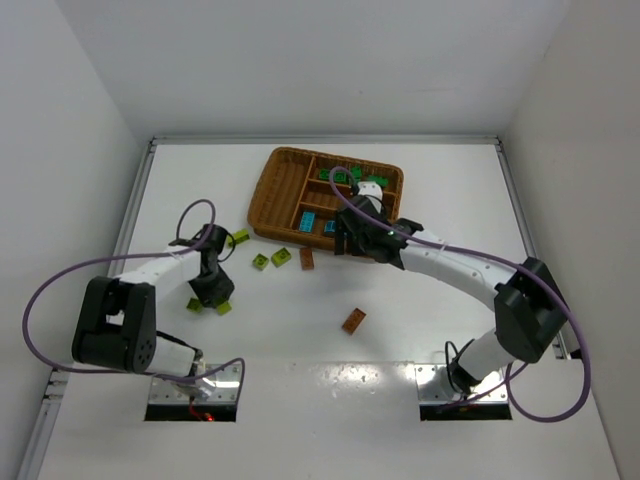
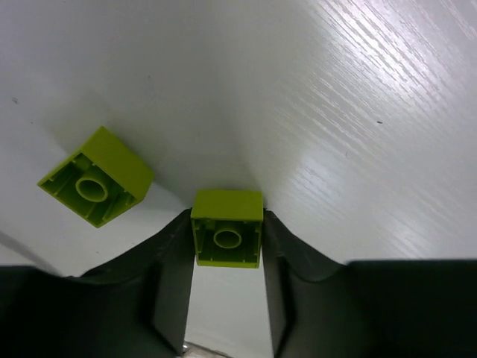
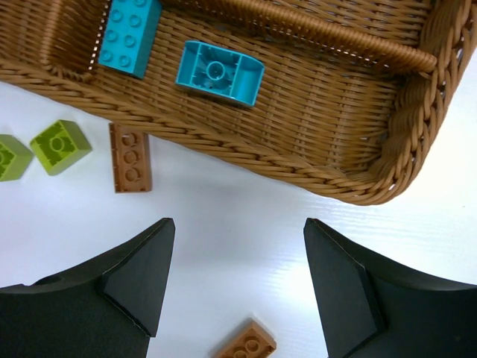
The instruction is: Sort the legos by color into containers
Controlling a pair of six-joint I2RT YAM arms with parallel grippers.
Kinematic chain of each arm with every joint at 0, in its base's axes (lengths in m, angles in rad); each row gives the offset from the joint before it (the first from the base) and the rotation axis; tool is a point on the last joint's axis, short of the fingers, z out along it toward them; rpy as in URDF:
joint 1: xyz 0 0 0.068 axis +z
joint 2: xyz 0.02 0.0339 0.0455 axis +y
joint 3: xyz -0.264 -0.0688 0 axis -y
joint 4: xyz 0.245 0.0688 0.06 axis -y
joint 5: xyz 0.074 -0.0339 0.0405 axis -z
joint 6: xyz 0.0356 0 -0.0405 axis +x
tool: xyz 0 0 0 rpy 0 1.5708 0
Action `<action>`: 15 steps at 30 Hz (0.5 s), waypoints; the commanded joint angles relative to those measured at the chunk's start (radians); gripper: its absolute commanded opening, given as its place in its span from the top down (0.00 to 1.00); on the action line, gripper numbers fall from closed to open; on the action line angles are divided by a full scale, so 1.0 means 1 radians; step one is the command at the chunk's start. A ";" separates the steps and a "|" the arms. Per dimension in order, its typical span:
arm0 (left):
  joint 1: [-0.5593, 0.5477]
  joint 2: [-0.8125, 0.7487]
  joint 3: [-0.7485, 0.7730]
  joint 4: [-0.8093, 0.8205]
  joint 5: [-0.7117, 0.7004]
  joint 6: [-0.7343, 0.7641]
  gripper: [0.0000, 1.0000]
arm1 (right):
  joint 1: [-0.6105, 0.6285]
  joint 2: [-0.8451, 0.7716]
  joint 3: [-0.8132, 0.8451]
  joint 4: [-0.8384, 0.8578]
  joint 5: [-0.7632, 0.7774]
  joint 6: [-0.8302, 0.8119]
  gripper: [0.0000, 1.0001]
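Note:
In the left wrist view my left gripper (image 2: 227, 239) is shut on a small lime-yellow lego (image 2: 227, 227), pinched by its two sides just above the white table. A second lime lego (image 2: 95, 175) lies upside down to its left. From above, the left gripper (image 1: 212, 288) sits left of the wicker tray (image 1: 272, 190). My right gripper (image 3: 237, 227) stands open over bare table beside the tray's near rim (image 3: 246, 149), with nothing between its fingers. Two teal legos (image 3: 218, 71) lie in a tray slot, and green legos (image 1: 340, 178) in another.
Loose on the table are lime legos (image 1: 261, 261) (image 1: 240, 237), a flat brown lego (image 3: 130, 156) by the tray's rim and another brown lego (image 1: 353, 320) nearer the arm bases. White walls enclose the table on three sides.

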 commanded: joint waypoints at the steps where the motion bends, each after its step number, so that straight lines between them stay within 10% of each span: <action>1: -0.010 -0.026 0.029 0.021 0.046 0.053 0.62 | -0.008 -0.041 -0.005 -0.014 0.046 0.001 0.29; 15: -0.087 0.135 0.581 0.021 0.107 0.151 0.75 | -0.046 -0.111 0.044 -0.109 0.137 0.010 0.29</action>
